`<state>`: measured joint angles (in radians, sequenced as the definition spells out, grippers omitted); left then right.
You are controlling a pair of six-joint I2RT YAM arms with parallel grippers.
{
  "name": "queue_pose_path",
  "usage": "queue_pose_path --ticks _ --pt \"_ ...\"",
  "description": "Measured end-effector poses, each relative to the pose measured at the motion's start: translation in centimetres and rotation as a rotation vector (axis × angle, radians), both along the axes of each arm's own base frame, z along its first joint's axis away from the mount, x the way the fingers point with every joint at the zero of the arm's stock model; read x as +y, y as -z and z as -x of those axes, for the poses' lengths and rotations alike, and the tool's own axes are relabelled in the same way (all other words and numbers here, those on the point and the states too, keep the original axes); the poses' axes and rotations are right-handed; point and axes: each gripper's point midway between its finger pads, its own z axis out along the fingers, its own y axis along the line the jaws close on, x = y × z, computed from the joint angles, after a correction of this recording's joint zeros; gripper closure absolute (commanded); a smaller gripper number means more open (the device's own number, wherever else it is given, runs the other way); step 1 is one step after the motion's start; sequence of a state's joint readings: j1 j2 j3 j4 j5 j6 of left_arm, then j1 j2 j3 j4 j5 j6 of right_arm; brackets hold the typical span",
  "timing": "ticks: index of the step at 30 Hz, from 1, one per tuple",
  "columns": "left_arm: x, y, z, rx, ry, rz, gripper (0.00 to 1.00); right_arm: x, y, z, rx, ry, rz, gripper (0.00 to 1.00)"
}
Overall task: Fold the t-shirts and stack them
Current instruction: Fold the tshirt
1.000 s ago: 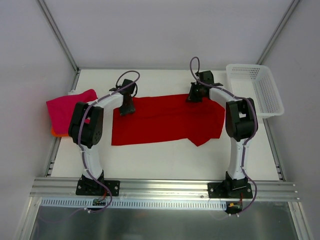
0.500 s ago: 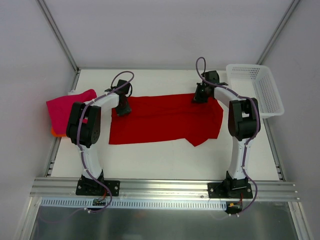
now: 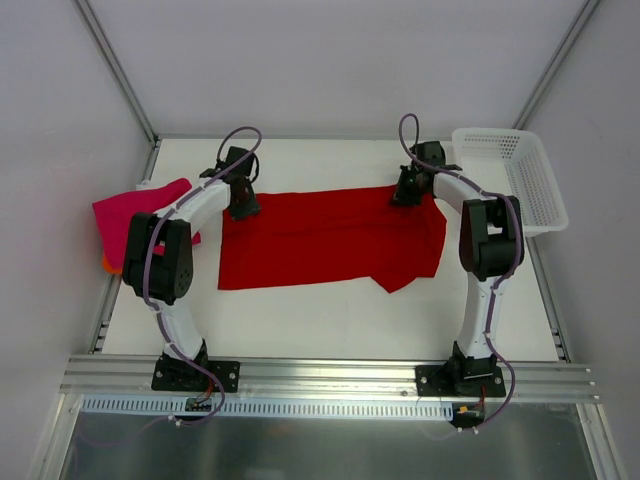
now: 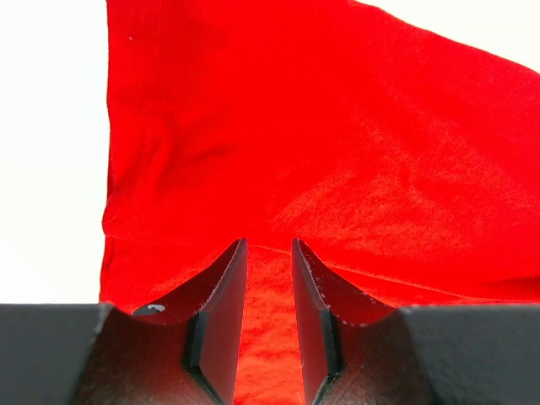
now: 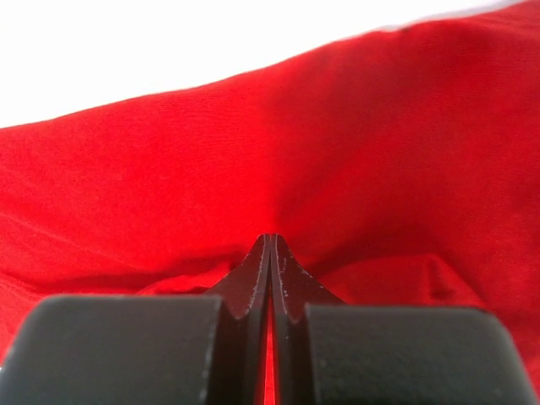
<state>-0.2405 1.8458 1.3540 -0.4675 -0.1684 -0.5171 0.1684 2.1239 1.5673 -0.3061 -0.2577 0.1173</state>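
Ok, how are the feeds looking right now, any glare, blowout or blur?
Top external: even light, sharp, no glare; the red t-shirt is well exposed. Left wrist: the table is blown out to pure white, but the shirt's folds stay readable. Right wrist: the table is likewise blown out, the red is heavily saturated, and the nearest cloth is soft.

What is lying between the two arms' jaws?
The red t-shirt: its far edge runs from the left arm's jaws across to the right arm's, as the top view shows.
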Motion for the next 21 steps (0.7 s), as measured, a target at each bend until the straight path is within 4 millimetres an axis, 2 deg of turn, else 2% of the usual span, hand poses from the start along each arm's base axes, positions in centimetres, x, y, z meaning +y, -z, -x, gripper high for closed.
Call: queue_pose_path --ticks 3,8,11,16,21 --pt "0.2 0.0 0.0 -0.001 -0.003 -0.008 0.75 -0.8 0.1 0.0 0.009 0.016 0.004 0.99" --pt "0.8 -0.2 -0.6 0.003 -0.015 -0.022 0.87 -2.1 0.1 -0.2 0.02 0.047 0.016 1.0" --pt "1.1 0.6 -1.0 0.019 -0.024 -0.029 0.88 -2.8 -0.5 -0.8 0.008 0.065 0.023 0.99" --pt "1.8 2.9 -0.2 0.092 -0.038 -0.044 0.88 -3.9 -1.3 -1.6 -0.009 0.09 0.031 0.99" --pt "1.9 3.9 0.2 0.124 -0.043 -0.049 0.88 -5.2 -1.0 -2.5 -0.004 0.124 0.061 1.0"
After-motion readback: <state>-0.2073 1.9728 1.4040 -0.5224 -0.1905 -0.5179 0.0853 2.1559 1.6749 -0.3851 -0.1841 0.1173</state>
